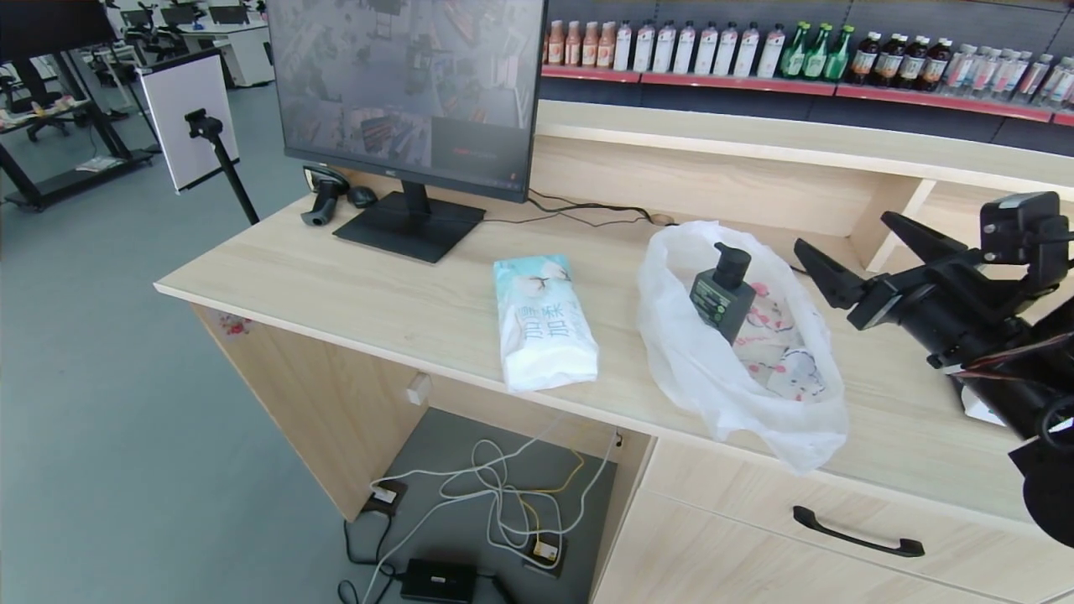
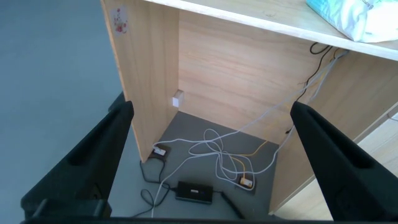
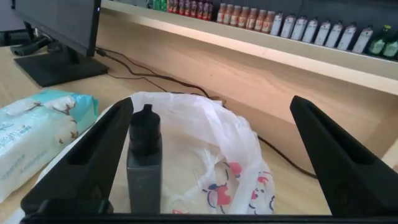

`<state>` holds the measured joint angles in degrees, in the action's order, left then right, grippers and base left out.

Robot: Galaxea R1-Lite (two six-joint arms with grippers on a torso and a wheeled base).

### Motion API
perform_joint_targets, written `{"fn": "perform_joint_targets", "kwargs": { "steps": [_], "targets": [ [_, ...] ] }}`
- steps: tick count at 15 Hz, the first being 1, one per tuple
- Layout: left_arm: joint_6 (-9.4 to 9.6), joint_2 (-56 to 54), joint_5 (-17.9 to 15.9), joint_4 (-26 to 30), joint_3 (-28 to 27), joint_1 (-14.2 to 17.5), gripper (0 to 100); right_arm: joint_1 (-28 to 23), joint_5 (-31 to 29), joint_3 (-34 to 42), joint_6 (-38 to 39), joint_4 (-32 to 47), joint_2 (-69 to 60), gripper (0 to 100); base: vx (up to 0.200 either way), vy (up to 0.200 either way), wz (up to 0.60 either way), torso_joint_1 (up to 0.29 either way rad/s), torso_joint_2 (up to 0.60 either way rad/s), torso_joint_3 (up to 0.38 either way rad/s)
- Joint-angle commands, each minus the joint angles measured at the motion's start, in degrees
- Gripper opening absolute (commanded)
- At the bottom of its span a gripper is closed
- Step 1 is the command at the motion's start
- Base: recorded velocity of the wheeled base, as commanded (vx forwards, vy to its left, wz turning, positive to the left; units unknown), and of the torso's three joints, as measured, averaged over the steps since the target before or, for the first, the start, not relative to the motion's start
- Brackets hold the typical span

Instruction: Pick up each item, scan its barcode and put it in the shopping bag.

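Evidently the left gripper (image 2: 211,107) is spread wide, held low before the counter (image 1: 361,285); the tissue pack (image 1: 545,327) is laid flat mid-counter, left of the shopping bag (image 1: 671,352); it is judged light and squashy, best pinched across its narrow width; the right gripper (image 1: 841,231), spread and empty, is held right of the bag, well apart from the pack.

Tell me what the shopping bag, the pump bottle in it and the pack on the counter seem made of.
Shopping bag: thin plastic film, translucent white, crinkled and slumped.
Pump bottle: likely rigid plastic, dark matte body, black pump head.
Pack: soft plastic wrap, slightly glossy, teal and white print; pillowy shape suggests paper tissue inside.
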<state>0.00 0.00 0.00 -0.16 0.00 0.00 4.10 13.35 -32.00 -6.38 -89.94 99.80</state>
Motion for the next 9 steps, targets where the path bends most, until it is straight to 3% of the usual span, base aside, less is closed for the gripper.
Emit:
{"fn": "perform_joint_targets", "kwargs": {
  "steps": [1,2,9],
  "targets": [
    [0.0,0.0,0.0,0.0,0.0,0.0,100,-2.2,0.0,0.8,0.0,-0.1,-3.2,100,0.0,0.0,0.0,0.0,0.0,0.0],
    [0.0,0.0,0.0,0.0,0.0,0.0,100,-2.2,0.0,1.1,0.0,-0.1,-3.7,100,0.0,0.0,0.0,0.0,0.0,0.0],
    [0.0,0.0,0.0,0.0,0.0,0.0,100,-3.7,0.0,2.4,0.0,-0.1,-4.6,100,0.0,0.0,-0.6,0.002,0.0,0.0]
  ]
}}
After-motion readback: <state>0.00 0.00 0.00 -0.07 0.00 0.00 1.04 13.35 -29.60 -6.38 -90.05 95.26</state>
